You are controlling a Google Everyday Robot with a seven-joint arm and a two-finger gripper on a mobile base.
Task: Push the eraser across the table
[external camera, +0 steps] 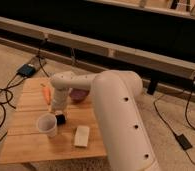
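Observation:
The black eraser lies on the wooden table, just right of a white cup. My gripper hangs down at a slant from the white arm, directly behind the eraser and close above the table top. Its lower end sits just beyond the eraser's far edge; I cannot tell if it touches.
A pale beige flat block lies near the table's front right. An orange carrot-like object lies at the back left. A dark purple bowl-like object sits at the back behind the arm. Cables and a small box lie on the floor.

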